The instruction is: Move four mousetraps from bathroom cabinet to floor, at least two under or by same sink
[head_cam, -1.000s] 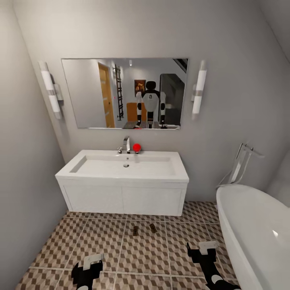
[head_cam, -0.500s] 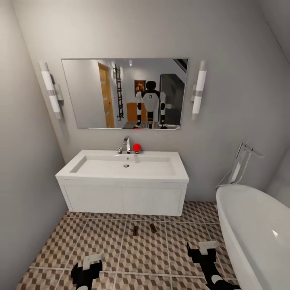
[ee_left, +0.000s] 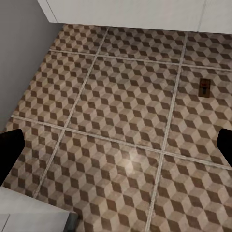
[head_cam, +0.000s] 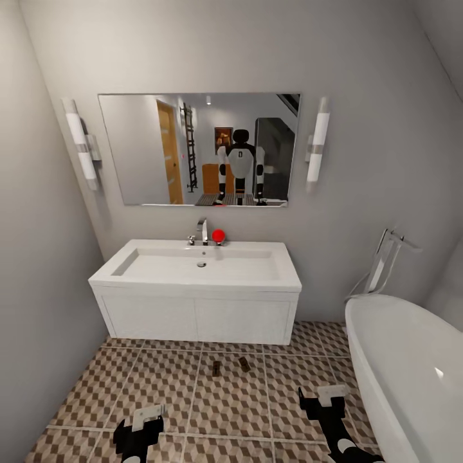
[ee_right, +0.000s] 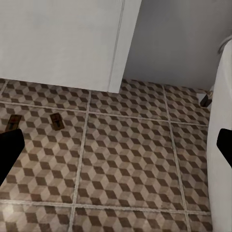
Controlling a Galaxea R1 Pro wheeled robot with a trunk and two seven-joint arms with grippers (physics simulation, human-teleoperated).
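Observation:
Two mousetraps lie on the cube-patterned bathroom floor (head_cam: 161, 386), just in front of the white vanity: one small dark brown plate (head_cam: 217, 368) and a second (head_cam: 244, 364) beside it. The right wrist view shows both mousetraps (ee_right: 13, 122) (ee_right: 57, 121), and the left wrist view shows one mousetrap (ee_left: 204, 87). Above them stands the wide white sink (head_cam: 199, 265) with its chrome tap (head_cam: 202, 230). My left gripper (head_cam: 148, 415) (ee_left: 116, 150) hangs open and empty over the tiles. My right gripper (head_cam: 330, 393) (ee_right: 116, 145) is also open and empty, closer to the tub. The other mousetraps are out of view.
A white bathtub (head_cam: 411, 373) with a floor-standing chrome tap (head_cam: 386, 260) fills the right side. Grey walls close in at the left and behind the vanity (head_cam: 196, 318). The mirror (head_cam: 199, 149) reflects me and an orange-brown piece of furniture behind me. A red ball (head_cam: 218, 236) sits by the tap.

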